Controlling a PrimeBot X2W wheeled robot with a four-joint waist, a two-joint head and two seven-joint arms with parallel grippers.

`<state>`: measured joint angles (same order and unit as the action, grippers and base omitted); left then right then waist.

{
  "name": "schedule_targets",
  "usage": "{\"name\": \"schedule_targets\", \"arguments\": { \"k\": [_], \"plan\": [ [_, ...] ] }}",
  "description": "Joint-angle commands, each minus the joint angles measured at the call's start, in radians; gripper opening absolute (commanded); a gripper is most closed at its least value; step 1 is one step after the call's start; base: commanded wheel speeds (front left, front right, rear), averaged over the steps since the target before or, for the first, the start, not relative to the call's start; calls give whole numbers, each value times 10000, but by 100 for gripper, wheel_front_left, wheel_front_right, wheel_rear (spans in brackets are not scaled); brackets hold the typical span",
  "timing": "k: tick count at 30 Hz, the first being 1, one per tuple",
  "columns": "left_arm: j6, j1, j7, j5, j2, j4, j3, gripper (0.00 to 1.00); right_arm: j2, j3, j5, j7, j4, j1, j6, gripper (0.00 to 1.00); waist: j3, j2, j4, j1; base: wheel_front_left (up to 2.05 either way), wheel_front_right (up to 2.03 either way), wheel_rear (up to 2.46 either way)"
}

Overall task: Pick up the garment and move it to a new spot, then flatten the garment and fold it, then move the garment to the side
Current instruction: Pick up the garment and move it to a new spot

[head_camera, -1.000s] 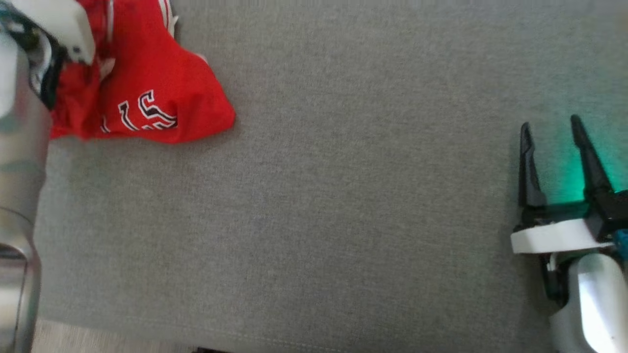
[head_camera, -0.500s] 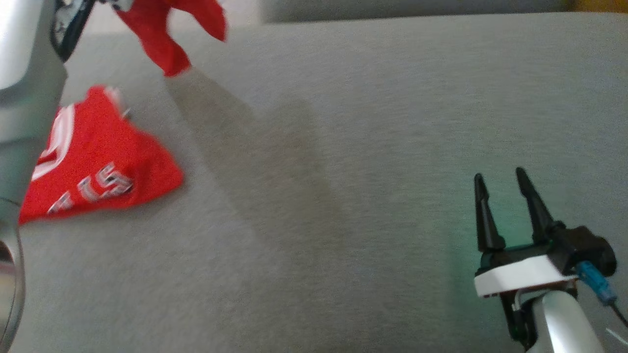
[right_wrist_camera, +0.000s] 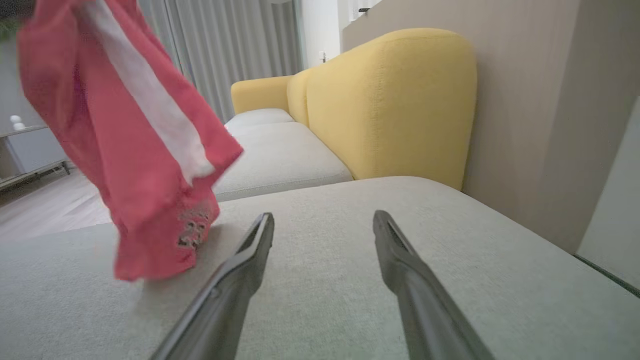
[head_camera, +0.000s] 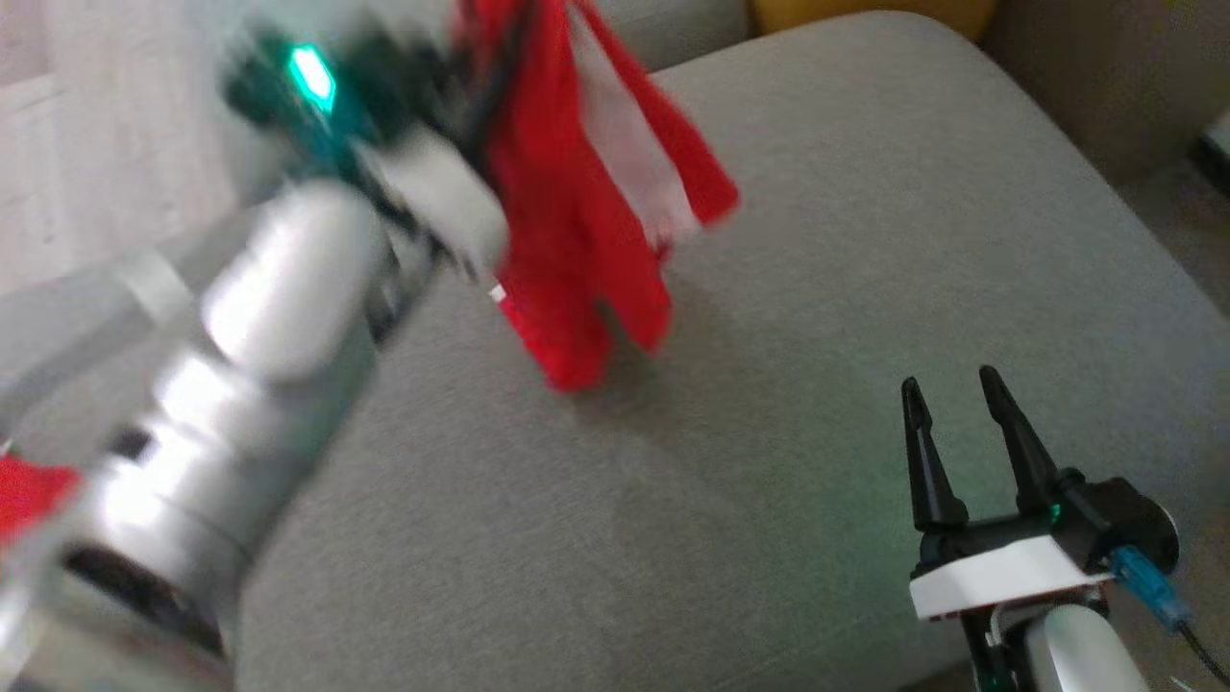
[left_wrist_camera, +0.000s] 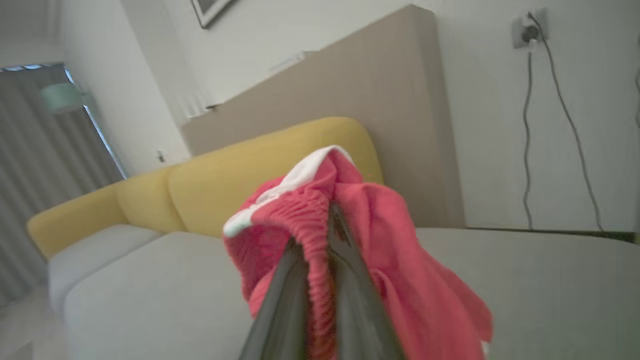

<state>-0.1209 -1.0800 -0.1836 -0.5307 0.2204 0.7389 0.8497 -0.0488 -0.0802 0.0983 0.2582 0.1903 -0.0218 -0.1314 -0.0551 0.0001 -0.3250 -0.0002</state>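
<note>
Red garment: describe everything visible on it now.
The red garment looks like soft jersey with a white stripe and a printed number near the hem. It hangs bunched from the left gripper, jaws shut on a ribbed edge. Its lowest fold is at or just above the grey cushion.

Red garment (head_camera: 557, 250), white stripe (numerals printed low); grey cushion (head_camera: 788, 288); yellow sofa back (right_wrist_camera: 390, 100).

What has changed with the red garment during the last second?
The red fabric garment with a white stripe, before bunched on the grey sofa cushion, now hangs lifted from the shut left gripper. The head view shifted too. The right gripper stayed open and empty.
</note>
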Motion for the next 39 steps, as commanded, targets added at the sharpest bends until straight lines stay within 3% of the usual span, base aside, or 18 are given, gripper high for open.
{"name": "schedule_targets", "arguments": {
  "k": [1,4,7,8,9,10,15,21,27,32,39],
  "plan": [
    [355,675,-468,340,123,-177,121,0,-15,-288,111,36,-482,-245,7,100,-222,-1,-300,2,0,0,0],
    [768,2223,-738,1474,-152,-453,1283,0,-15,-205,261,36,-669,-222,7,100,-573,-1,-26,2,0,0,0],
    [1076,3243,-770,1932,-403,-726,1708,0,-15,-241,288,36,-857,-291,7,100,-770,-1,202,2,0,0,0],
    [1244,3689,-773,2194,-476,-895,1875,7,-15,-271,300,36,-922,-311,7,100,-832,-1,317,2,0,0,0],
    [1376,4130,-775,2320,-559,-978,1956,85,-15,-289,307,36,-964,-322,7,100,-871,-1,428,2,0,0,0],
    [1507,4514,-776,2391,-666,-1106,1954,100,-15,-285,295,36,-994,-322,7,100,-887,-1,559,2,0,0,0],
    [2048,5921,-779,2439,-984,-1976,1273,100,-15,-207,98,36,-818,-85,7,100,-578,-1,1351,2,0,0,0],
    [2744,7803,-780,2377,-595,-3676,-364,100,-15,-59,115,36,-570,565,7,100,206,-1,2209,2,0,0,0],
    [3015,9833,-781,2040,-353,-5448,-2469,100,-15,351,99,36,-599,1286,7,100,659,-1,3046,2,0,0,0],
    [3164,11345,-781,2408,-649,-6845,-4264,100,-15,427,0,36,-978,1906,7,100,990,-1,3440,2,0,0,0],
    [2864,12620,-781,3702,-1092,-7813,-5380,100,-14,36,-421,36,-1367,2400,7,100,1188,-1,3343,2,0,0,0]
  ]
}}
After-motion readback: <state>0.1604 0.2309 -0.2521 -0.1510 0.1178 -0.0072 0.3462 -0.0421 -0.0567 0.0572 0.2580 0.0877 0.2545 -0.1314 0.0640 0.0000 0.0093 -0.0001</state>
